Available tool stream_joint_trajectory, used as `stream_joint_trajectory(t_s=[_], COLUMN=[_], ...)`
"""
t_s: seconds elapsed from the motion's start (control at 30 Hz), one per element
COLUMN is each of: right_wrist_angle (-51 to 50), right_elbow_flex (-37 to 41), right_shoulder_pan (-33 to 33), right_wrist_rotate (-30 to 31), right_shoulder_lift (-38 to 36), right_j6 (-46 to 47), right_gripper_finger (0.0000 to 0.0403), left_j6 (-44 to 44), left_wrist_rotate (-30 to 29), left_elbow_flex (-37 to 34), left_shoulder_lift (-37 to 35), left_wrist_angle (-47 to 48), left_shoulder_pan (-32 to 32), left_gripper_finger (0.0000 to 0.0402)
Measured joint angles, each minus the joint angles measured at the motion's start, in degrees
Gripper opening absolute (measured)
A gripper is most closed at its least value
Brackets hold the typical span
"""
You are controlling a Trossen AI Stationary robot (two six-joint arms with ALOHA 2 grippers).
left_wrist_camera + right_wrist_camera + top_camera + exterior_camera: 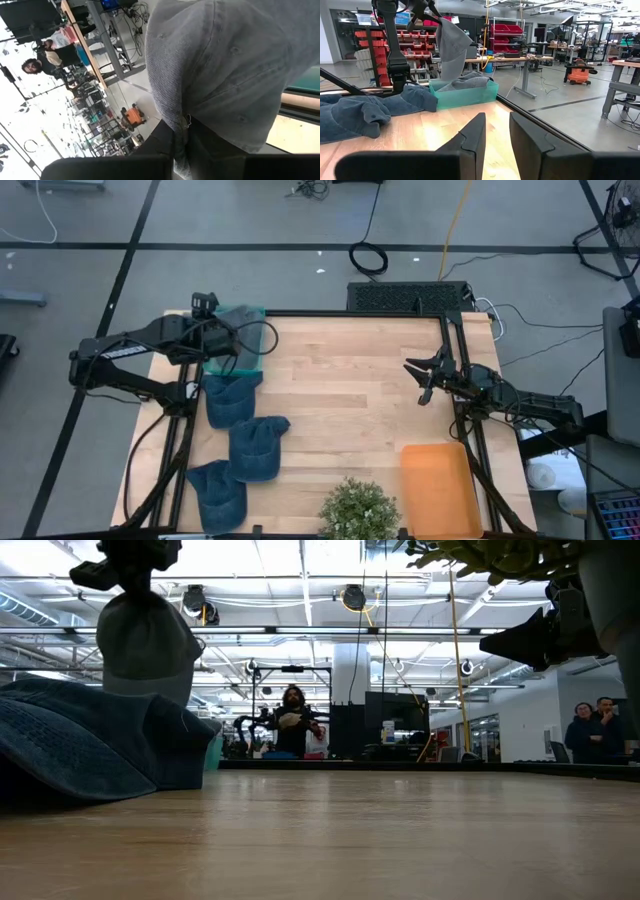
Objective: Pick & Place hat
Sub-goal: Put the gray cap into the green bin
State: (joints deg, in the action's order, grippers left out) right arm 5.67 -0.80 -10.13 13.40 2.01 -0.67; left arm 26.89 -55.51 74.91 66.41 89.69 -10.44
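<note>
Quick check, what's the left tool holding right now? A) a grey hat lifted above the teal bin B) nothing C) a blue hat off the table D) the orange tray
A. The left tool is shut on the grey hat, which hangs above the teal bin; the blue hats lie on the table, and the orange tray is untouched.

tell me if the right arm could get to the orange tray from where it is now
Probably yes. The right gripper hovers open over bare table, and the orange tray lies on that arm's own side with nothing between them. The plant stands beside the tray, not in the path. The left gripper is busy holding a grey hat.
</note>
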Motion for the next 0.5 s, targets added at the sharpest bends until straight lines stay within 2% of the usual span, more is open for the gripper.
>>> stream_joint_trajectory(t_s=[0.3, 0.5], right_wrist_angle=[0.0, 0.0], right_elbow_flex=[0.0, 0.0], right_shoulder_pan=[-0.01, 0.0], right_wrist_rotate=[-0.01, -0.02], right_shoulder_lift=[-0.01, 0.01], right_j6=[0.0, 0.0], right_gripper_finger=[0.0073, 0.0073], left_j6=[-1.98, -2.01], left_wrist_rotate=[3.14, 3.23], left_elbow_flex=[-0.35, -0.35], left_shoulder_lift=[0.0, 0.0], left_wrist_angle=[0.02, 0.02], left_shoulder_pan=[0.85, 2.38], left_gripper_finger=[0.0022, 0.0022])
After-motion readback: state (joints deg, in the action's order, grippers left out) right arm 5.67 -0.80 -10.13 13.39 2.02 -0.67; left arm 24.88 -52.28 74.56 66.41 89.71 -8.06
